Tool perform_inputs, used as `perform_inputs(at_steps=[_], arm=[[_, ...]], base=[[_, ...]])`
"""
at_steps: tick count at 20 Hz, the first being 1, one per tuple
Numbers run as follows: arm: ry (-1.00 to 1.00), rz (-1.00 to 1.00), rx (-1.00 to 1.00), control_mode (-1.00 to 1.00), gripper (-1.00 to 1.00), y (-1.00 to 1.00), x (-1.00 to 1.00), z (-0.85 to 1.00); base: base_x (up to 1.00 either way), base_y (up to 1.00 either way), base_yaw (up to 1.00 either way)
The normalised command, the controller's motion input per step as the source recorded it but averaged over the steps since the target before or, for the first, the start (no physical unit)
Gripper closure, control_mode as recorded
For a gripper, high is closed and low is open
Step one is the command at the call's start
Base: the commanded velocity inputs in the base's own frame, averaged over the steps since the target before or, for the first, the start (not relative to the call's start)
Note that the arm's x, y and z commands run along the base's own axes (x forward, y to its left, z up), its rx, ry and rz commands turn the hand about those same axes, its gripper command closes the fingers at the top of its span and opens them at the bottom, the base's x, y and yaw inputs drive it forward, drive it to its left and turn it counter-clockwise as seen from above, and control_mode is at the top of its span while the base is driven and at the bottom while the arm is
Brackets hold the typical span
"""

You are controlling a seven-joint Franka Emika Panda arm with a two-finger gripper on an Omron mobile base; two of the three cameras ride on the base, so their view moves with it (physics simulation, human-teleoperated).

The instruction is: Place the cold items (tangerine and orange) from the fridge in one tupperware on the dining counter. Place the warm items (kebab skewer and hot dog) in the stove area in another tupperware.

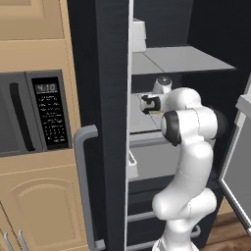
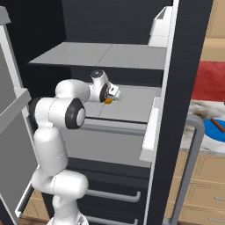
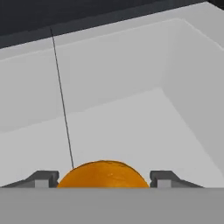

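Observation:
A round orange-coloured fruit (image 3: 103,174) lies low on the white fridge shelf (image 3: 131,127), right between my two finger tips (image 3: 41,179). I cannot tell whether it is the tangerine or the orange. My gripper (image 3: 103,180) is shut on it, a finger against each side. In the right base view the same fruit (image 2: 107,100) shows as a small orange spot at my gripper (image 2: 110,96), just over the middle shelf (image 2: 132,105) inside the open fridge. The tupperware and hot dog are out of view.
The fridge's dark door edge with its grey handle (image 1: 81,186) stands left of the arm, and a microwave (image 1: 29,115) sits in wooden cabinets. A second door (image 2: 9,127) hangs open on the other side. A blue plate (image 2: 215,132) lies on a counter at far right.

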Motion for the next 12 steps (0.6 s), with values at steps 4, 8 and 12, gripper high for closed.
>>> perform_inputs(at_steps=[4, 8, 12], arm=[[-0.88, 0.06, 0.18, -1.0, 1.0, 0.04, -1.0, -0.96], [-0.94, 0.08, 0.21, -1.0, 1.0, 0.01, -0.99, -0.3], [-0.56, 0.09, 0.26, -1.0, 1.0, -0.14, -1.0, 0.92]], base=[[0.0, 0.0, 0.0], [0.0, 0.0, 0.0], [0.0, 0.0, 0.0]])
